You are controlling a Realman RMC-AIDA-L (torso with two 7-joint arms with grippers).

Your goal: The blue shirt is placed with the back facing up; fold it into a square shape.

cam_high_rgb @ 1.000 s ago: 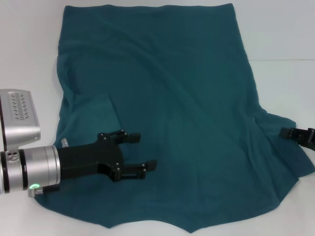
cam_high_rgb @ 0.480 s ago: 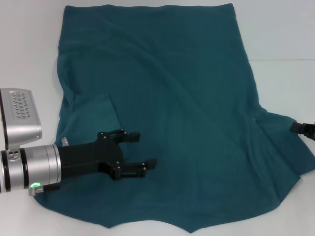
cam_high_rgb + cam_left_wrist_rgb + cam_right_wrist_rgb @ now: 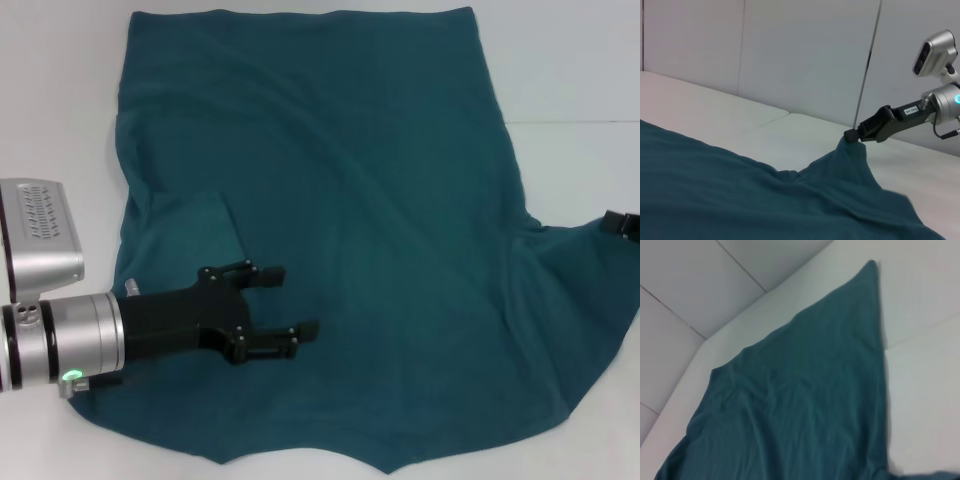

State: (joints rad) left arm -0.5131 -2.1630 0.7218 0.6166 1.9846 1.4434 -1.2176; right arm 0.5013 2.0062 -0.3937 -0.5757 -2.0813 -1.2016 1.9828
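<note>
The blue shirt [image 3: 340, 200] lies spread on the white table with its plain side up and its hem at the far edge. Its left sleeve [image 3: 195, 230] is folded inward onto the body. My left gripper [image 3: 290, 302] hovers open over the shirt's near left part, with nothing between its fingers. My right gripper [image 3: 622, 224] shows only at the right edge of the head view. In the left wrist view the right gripper [image 3: 852, 135] is shut on the tip of the right sleeve [image 3: 850, 160], which rises off the table in a peak. The right wrist view shows the shirt, the table and the wall panels.
The white table [image 3: 570, 80] has a seam running along its right part. Bare tabletop lies to the left and right of the shirt. Pale wall panels [image 3: 805, 55] stand behind the table.
My right gripper has moved right and away, almost out of the head view, drawing the right sleeve with it. The left gripper has hardly moved.
</note>
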